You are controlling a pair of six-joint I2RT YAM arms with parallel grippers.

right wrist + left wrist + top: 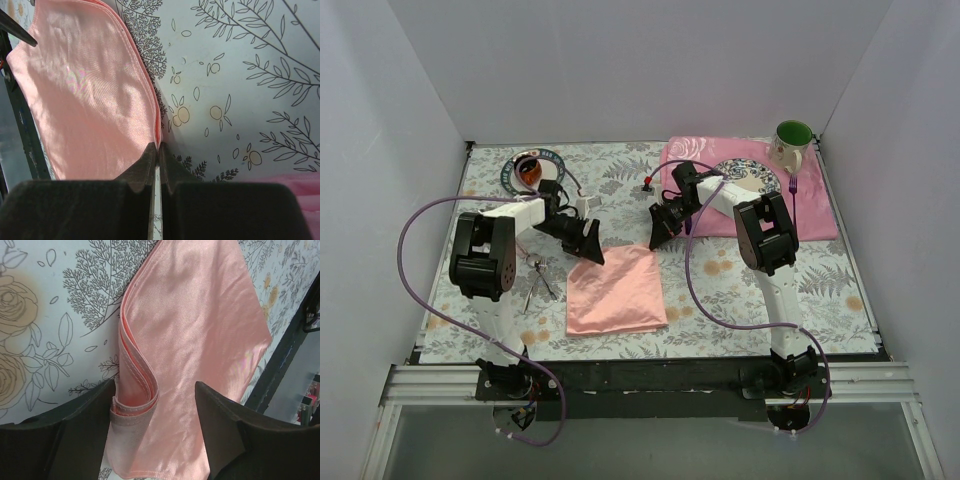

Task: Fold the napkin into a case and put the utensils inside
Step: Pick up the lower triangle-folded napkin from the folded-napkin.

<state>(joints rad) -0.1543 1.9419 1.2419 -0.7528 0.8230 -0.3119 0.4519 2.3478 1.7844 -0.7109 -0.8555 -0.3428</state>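
One napkin point(615, 290) on the surface point(740, 290), two hands at its far edge: left hand point(155, 390) spread around a fold, right hand point(156, 147) pinching the napkin's corner.

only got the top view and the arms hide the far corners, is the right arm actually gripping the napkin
Observer: Yes. The right wrist view shows the right gripper with its jaws shut on the napkin at its hemmed edge.
Operator: and the left one
Observer: The left gripper has its jaws open, astride the other far corner and not clamped.
Operator: is the cloth flat there
Observer: No. The doubled hem curls over into a loop that lies against one of the jaws.
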